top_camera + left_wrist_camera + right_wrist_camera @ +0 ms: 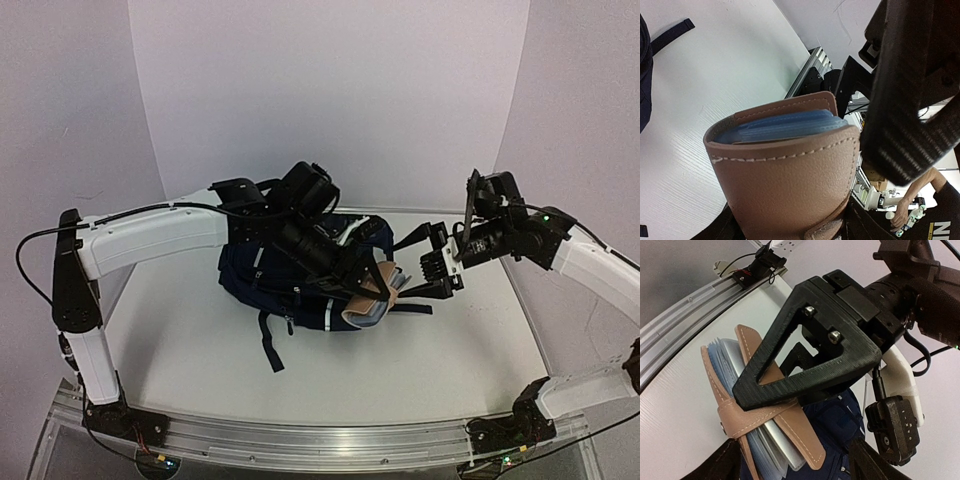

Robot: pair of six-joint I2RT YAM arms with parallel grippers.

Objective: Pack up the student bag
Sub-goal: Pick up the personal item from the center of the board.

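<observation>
Centrally, student bag (250, 278) on white table (180, 345); pale lilac walls (330, 90) behind.

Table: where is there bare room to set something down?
Bare: the table strip between bag and rail, and the patch between bag and left arm. Crowded: right of the bag, where left gripper, holding the wallet, faces right gripper.

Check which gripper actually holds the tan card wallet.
The left gripper, clamped on the tan card wallet; the right gripper stands open beside it, gripping nothing.
</observation>
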